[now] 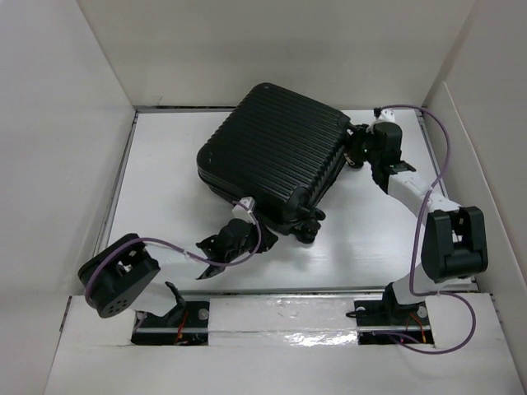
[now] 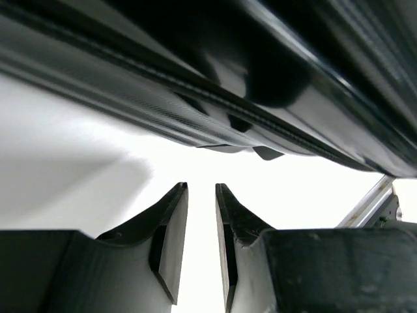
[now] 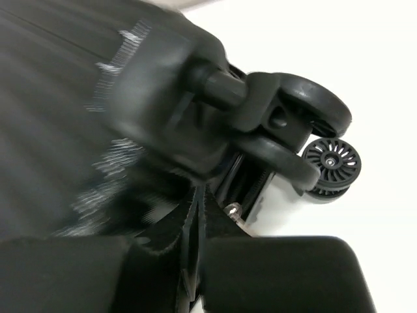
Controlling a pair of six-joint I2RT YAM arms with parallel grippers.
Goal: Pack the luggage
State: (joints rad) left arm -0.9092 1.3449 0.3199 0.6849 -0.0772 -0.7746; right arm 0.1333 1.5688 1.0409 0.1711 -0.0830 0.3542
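The luggage (image 1: 272,152) is a black ribbed hard-shell suitcase lying flat and closed, turned at an angle, at the back middle of the white table (image 1: 165,189). My left gripper (image 1: 249,217) is at its near long edge. In the left wrist view the gripper (image 2: 202,189) has its jaws a little apart and empty, low on the table, with the luggage's seam (image 2: 260,65) just ahead. My right gripper (image 1: 355,151) is at the luggage's right corner. In the right wrist view it (image 3: 199,195) is shut right under the corner caster wheels (image 3: 313,107), with a small metal piece (image 3: 232,210) beside the fingertips.
White walls (image 1: 66,123) enclose the table on the left, back and right. More caster wheels (image 1: 310,228) stick out at the luggage's near corner. The arm bases (image 1: 387,313) sit in a slot at the near edge. Purple cables (image 1: 440,140) loop off both arms.
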